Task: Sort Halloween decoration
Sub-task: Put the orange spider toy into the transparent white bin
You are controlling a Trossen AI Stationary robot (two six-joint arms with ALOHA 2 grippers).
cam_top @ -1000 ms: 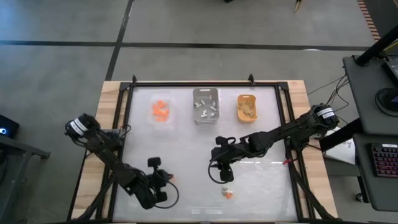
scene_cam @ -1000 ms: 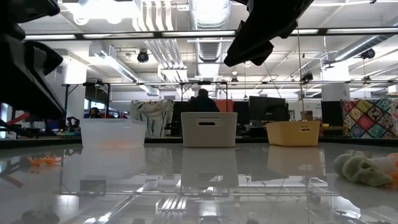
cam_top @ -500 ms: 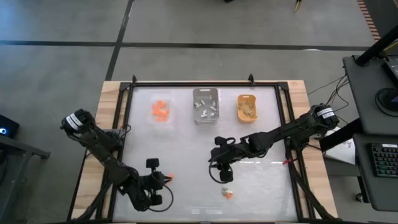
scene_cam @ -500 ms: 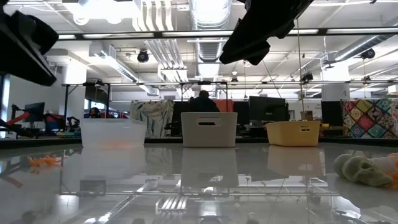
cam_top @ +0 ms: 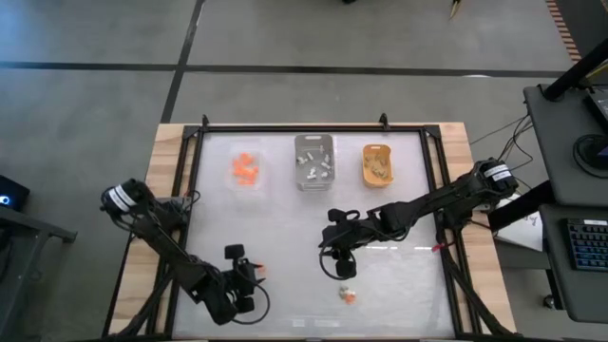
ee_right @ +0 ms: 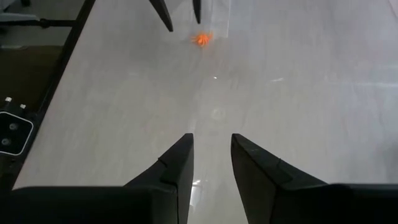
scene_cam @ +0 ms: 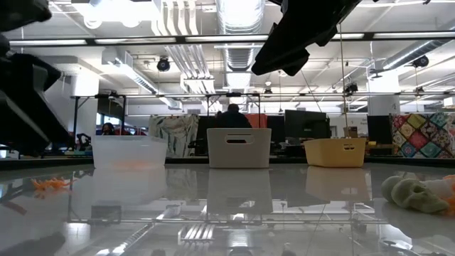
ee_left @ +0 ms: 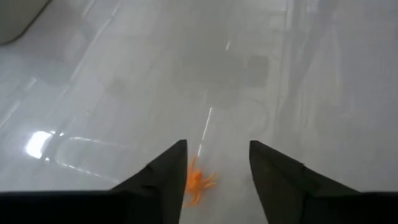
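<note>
Since the earlier frame, left gripper (ee_left: 214, 171) has parted its fingers around the orange spider (ee_left: 198, 182) on the table (cam_top: 285, 228), empty. Closing off-centre could flick it away. Right gripper (ee_right: 211, 163) waits mid-table, half-parted, empty.

Tabletop (cam_top: 285, 228) glossy white, mirror-like, reflecting the ceiling lights. Wooden border (cam_top: 161, 142) matt, pale grain; black metal frame (cam_top: 313, 127). Trays look plastic: clear tray (scene_cam: 128, 152) translucent, grey tray (scene_cam: 239, 147) and yellow tray (scene_cam: 334, 151) opaque, smooth. Gripper fingers (ee_left: 165, 177) matt black.
</note>
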